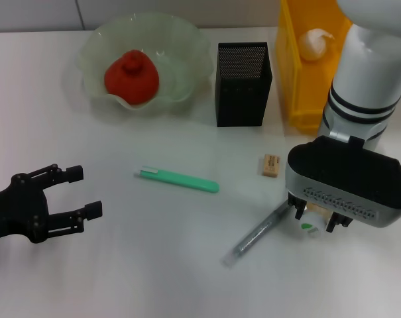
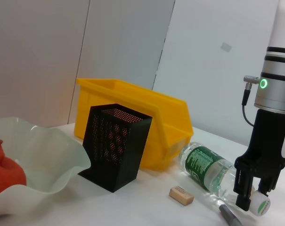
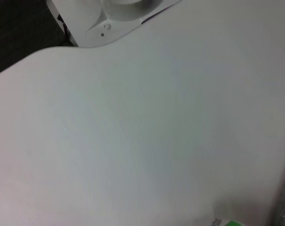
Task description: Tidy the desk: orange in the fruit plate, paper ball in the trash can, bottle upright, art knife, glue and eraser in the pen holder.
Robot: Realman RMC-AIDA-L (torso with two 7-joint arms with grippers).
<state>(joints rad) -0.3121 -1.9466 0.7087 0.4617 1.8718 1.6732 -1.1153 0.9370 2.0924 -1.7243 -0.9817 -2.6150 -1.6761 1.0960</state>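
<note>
Right gripper point(image 2: 253, 200) at lower right, clenched on capped end of small clear plastic bottle point(image 2: 209, 170) lying beside tan eraser block point(image 1: 271, 165). Left gripper point(image 1: 77, 193) at lower left, released.

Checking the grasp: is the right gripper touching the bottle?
Touching: the left wrist view shows the right gripper with fingers clamped at the cap end of the lying bottle.

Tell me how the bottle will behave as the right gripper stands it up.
The bottle lies on its side, round-bodied, so it may roll. Clear thin plastic looks light and could flex under the right gripper at its cap. Narrow base: probably tippy once upright.
</note>
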